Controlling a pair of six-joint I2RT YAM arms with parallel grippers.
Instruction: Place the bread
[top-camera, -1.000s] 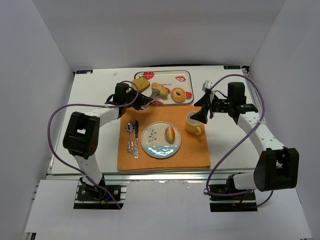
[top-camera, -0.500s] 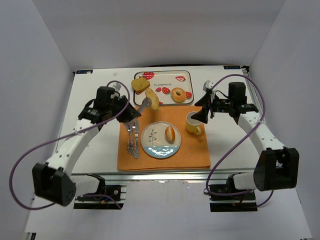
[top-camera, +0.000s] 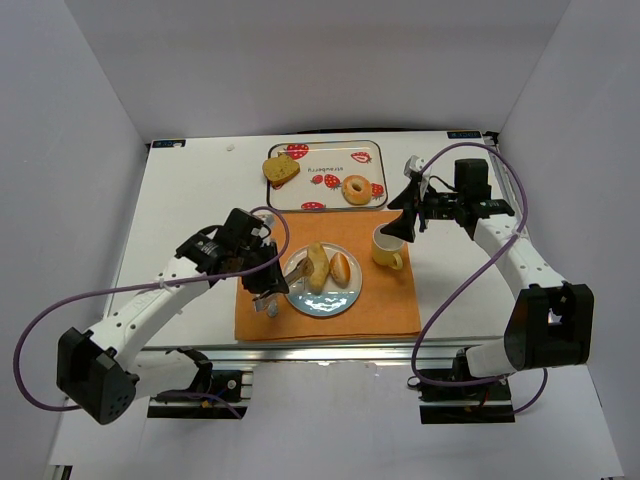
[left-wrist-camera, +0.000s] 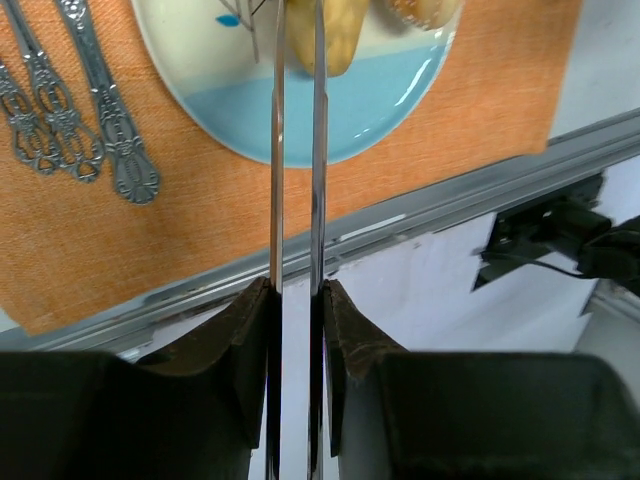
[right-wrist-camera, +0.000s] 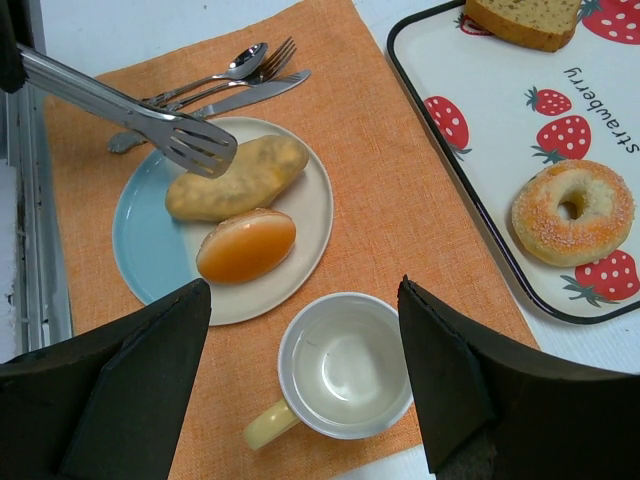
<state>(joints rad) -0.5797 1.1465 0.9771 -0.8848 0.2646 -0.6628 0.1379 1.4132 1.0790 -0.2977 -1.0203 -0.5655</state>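
Observation:
My left gripper (top-camera: 264, 278) is shut on metal tongs (top-camera: 290, 272). The tongs' tips rest at the side of a long bread roll (top-camera: 317, 267), which lies on the blue-and-white plate (top-camera: 322, 300) beside a round bun (top-camera: 342, 268). In the left wrist view my gripper (left-wrist-camera: 297, 290) clamps the tongs (left-wrist-camera: 278, 150), with the roll (left-wrist-camera: 340, 30) at their tips over the plate (left-wrist-camera: 340, 110). The right wrist view shows the roll (right-wrist-camera: 235, 180), bun (right-wrist-camera: 246, 245) and tongs (right-wrist-camera: 120, 105). My right gripper (top-camera: 402, 222) is open and empty above the yellow cup (top-camera: 385, 247).
A strawberry tray (top-camera: 322, 178) at the back holds a toast slice (top-camera: 282, 170) and a bagel (top-camera: 356, 189). An orange placemat (top-camera: 330, 320) lies under the plate and cup. Cutlery (left-wrist-camera: 90, 110) lies left of the plate, under my left arm.
My left arm carried the long roll in the tongs from the tray down to the plate, next to the bun. The right arm has barely moved.

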